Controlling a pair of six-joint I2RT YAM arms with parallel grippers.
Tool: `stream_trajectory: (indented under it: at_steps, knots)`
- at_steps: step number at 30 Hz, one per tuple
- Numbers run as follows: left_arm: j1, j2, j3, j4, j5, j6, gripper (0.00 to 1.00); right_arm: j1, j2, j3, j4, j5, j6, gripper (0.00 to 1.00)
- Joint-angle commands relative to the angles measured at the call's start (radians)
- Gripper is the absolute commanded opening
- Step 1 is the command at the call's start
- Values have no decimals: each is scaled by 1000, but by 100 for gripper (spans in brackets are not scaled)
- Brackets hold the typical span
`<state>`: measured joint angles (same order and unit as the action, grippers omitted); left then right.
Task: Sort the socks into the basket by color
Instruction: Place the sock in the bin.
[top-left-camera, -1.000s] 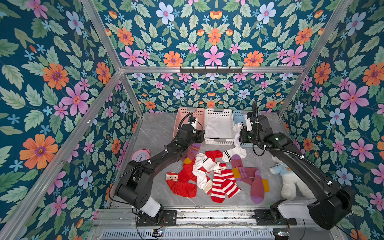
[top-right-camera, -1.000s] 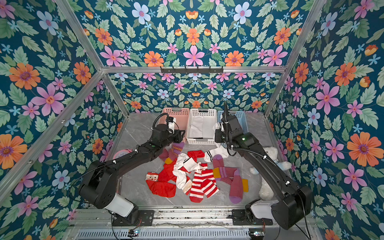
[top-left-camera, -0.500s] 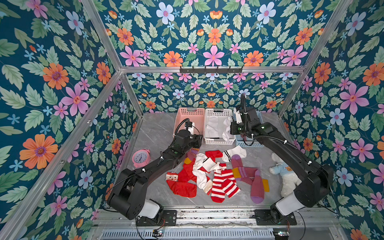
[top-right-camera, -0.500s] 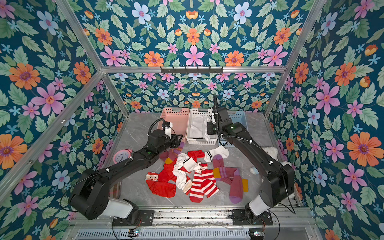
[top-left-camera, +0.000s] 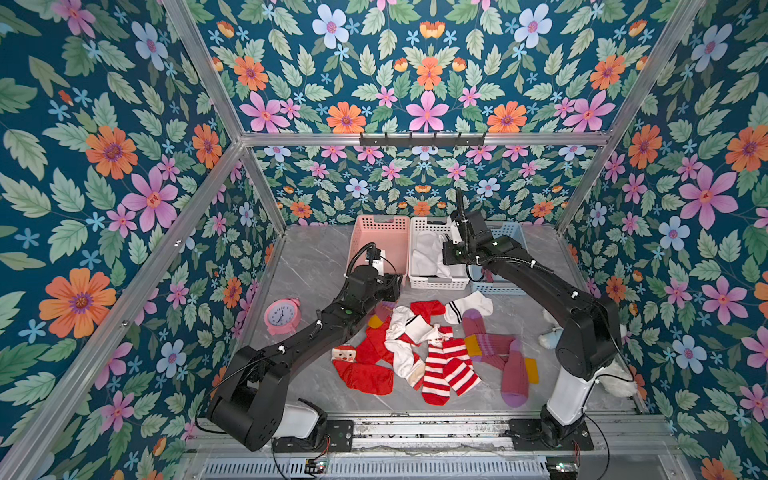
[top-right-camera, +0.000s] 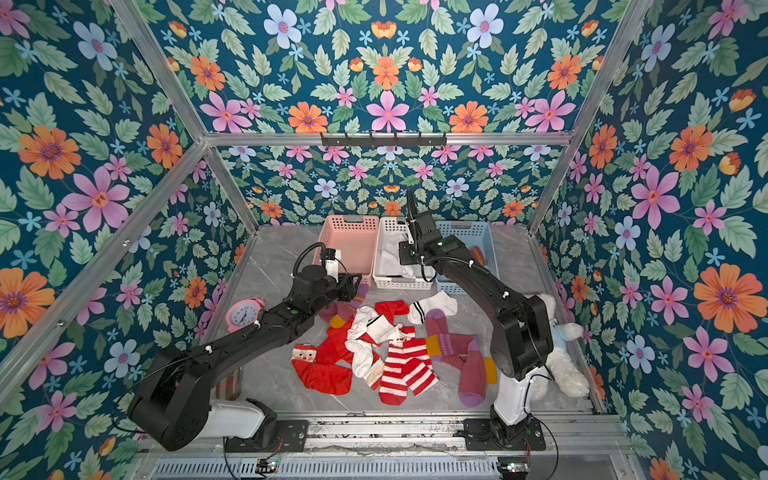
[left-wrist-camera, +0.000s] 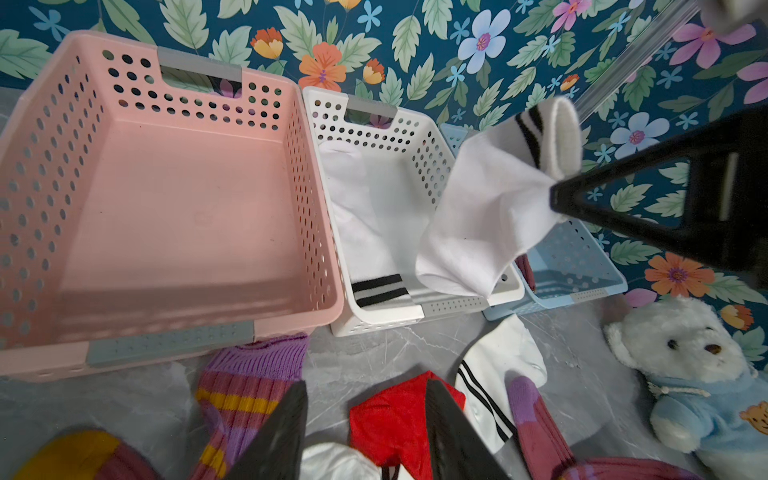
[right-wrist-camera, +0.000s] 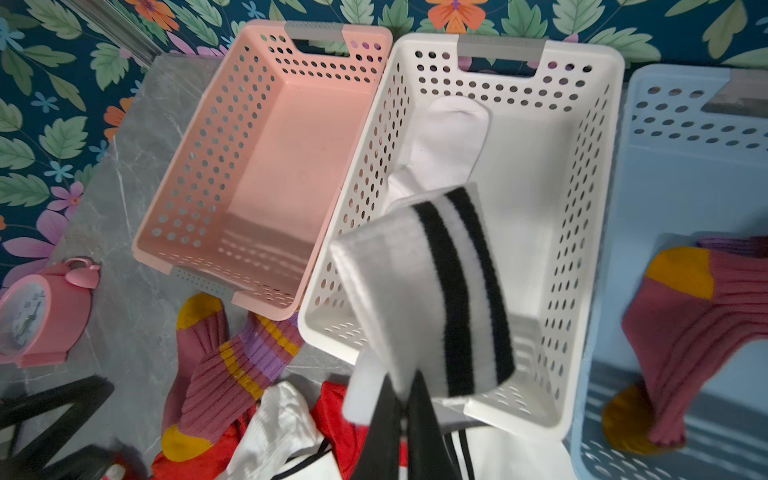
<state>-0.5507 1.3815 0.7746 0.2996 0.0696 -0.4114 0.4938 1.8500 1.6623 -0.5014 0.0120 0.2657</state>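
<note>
My right gripper (right-wrist-camera: 405, 386) is shut on the cuff of a white sock with black bands (right-wrist-camera: 432, 299), which hangs over the white basket (top-left-camera: 432, 222). Another white sock (right-wrist-camera: 449, 137) lies inside that basket. The pink basket (top-left-camera: 380, 224) holds nothing. In the blue basket (top-left-camera: 513, 230) lies a maroon sock (right-wrist-camera: 685, 316). My left gripper (left-wrist-camera: 365, 386) is open, low over a red sock (left-wrist-camera: 395, 419) just in front of the white basket. Red (top-left-camera: 365, 374), striped (top-left-camera: 444, 370), white (top-left-camera: 467, 307) and maroon (top-left-camera: 494, 349) socks lie in a heap mid-table.
A pink alarm clock (top-left-camera: 282, 316) stands at the left wall. A white plush bear (top-right-camera: 561, 361) lies at the right wall behind my right arm. A tan plaid case (top-right-camera: 228, 384) shows under my left arm. The three baskets line the back wall.
My right gripper has carried the white sock leftward, from the blue basket's side to over the white basket. My left gripper has come down toward the heap.
</note>
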Motion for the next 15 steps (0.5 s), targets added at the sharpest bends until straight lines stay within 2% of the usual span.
stream_trajectory:
  at_steps: [1, 5, 15]
  knots:
    - [0, -6, -4, 29, -10, -4, 49, 1, 39, 21, 12, 40, -13, 0]
    - [0, -9, -3, 24, -10, -4, 49, -10, 98, 48, 11, 65, -23, 0]
    - [0, -37, -21, 3, -30, 0, 49, -76, 224, 108, -5, 25, -21, 0]
